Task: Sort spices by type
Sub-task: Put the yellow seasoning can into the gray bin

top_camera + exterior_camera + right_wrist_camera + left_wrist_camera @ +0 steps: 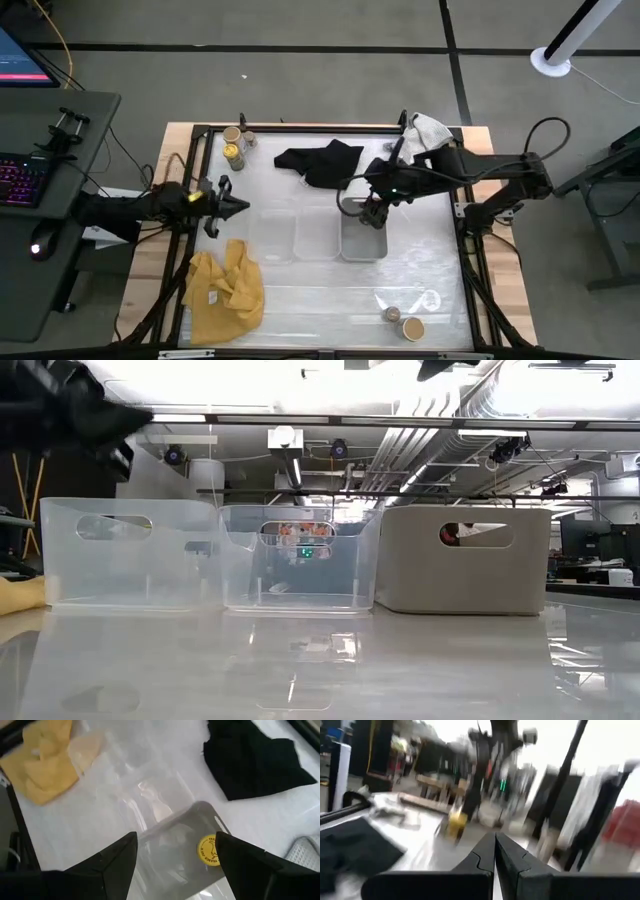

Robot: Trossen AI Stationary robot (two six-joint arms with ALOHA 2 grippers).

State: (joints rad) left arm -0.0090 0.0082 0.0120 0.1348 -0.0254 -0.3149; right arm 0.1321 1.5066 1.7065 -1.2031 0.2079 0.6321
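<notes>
My right gripper [373, 208] [176, 840] hangs open over the far end of the grey tray [363, 243]. A yellow-topped jar [207, 850] sits on the tray's floor below its fingers, apart from them. My left gripper [238, 203] [495, 845] is shut and empty at the table's left, beside the clear trays. A yellow-topped jar [232, 152], a tan-topped jar [232, 133] and a tiny jar [248, 140] stand at the far left corner. A tan-topped jar [411, 327] and a tiny brownish jar [392, 314] stand near the near edge.
Two clear trays [275, 235] [315, 235] stand left of the grey one, in a row across mid-table. A black cloth [320, 162] lies far of them, a yellow cloth [225, 285] at the near left, and a pale cloth [430, 130] at the far right corner.
</notes>
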